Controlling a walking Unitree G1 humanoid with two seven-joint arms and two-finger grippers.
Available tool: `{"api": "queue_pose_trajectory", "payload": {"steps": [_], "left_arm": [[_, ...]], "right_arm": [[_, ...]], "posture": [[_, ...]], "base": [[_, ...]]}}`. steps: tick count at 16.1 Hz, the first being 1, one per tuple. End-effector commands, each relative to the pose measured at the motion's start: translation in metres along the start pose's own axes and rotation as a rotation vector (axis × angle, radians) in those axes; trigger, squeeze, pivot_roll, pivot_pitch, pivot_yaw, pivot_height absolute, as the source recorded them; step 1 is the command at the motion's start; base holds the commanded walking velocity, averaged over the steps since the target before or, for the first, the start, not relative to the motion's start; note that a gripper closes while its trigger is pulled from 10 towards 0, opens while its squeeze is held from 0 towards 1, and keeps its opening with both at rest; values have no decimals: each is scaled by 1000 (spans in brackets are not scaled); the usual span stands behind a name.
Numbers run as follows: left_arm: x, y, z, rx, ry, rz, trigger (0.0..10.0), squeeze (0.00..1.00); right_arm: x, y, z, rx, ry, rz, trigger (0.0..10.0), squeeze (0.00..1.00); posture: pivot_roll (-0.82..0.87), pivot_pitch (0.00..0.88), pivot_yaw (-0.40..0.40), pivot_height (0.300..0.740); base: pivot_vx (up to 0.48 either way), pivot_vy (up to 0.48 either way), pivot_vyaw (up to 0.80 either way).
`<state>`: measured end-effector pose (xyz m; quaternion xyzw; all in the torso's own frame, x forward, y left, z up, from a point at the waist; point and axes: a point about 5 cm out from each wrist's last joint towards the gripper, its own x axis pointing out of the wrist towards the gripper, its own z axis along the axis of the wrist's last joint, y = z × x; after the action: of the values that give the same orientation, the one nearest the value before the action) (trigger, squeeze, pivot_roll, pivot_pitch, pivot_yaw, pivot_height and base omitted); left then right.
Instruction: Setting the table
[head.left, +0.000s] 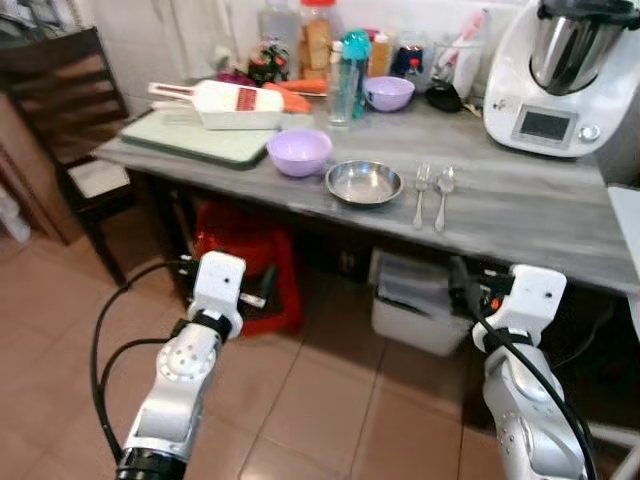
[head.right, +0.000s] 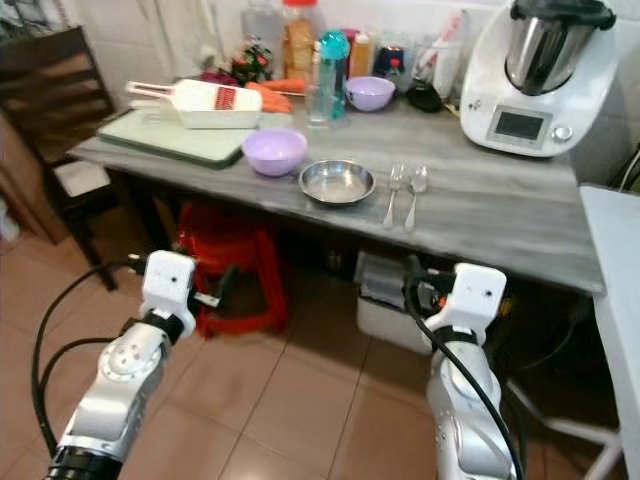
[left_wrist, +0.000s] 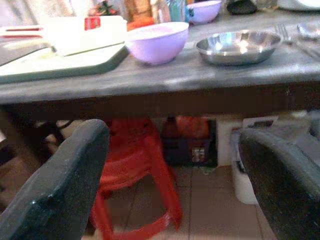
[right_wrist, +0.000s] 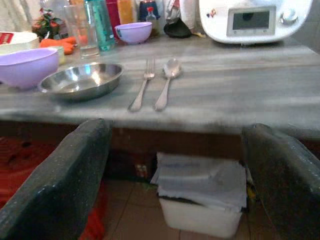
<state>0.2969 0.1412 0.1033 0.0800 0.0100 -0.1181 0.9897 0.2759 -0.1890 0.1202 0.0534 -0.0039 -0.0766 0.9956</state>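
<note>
Both grippers, left gripper (left_wrist: 172, 165) and right gripper (right_wrist: 175, 170), hung spread and empty in front of the grey table (head.left: 520, 215), a little above the height of its top; on it, near the front edge, fork (head.left: 421, 193) and spoon (head.left: 443, 196) lay side by side, just right of a steel plate (head.left: 364, 183); a lilac bowl (head.left: 299, 152) sat beyond.

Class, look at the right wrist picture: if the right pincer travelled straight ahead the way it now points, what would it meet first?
Probably something at the back of the table. The right pincer, open, is held in front of the table, a little higher than its top, and points out over it, above the white bin. The fork and spoon lie lower. Depth is unclear.
</note>
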Motion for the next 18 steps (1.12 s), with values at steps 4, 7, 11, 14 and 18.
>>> {"api": "queue_pose_trajectory", "payload": {"steps": [4, 7, 11, 14, 18], "left_arm": [[1, -4, 9, -46, -64, -64, 10000, 0], [1, -3, 11, -43, -72, -70, 10000, 0], [3, -5, 13, -50, -78, -104, 10000, 0], [2, -7, 13, -65, -76, -118, 10000, 0], [3, -7, 12, -72, -67, -120, 10000, 0]], "right_arm": [[0, -3, 0, -3, 4, -8, 10000, 0], [-1, -4, 0, -11, 2, -4, 10000, 0], [1, -7, 0, -10, 7, -10, 10000, 0], [0, -5, -1, -6, 13, -7, 10000, 0], [1, -7, 1, -14, 8, -5, 10000, 0]], "posture": [[-39, 0, 8, 740], [-39, 0, 8, 740], [-37, 0, 8, 740], [-43, 0, 10, 740], [-45, 0, 10, 740]], "base": [[-82, 0, 0], [0, 0, 0], [0, 0, 0], [0, 0, -529], [0, 0, 0]]}}
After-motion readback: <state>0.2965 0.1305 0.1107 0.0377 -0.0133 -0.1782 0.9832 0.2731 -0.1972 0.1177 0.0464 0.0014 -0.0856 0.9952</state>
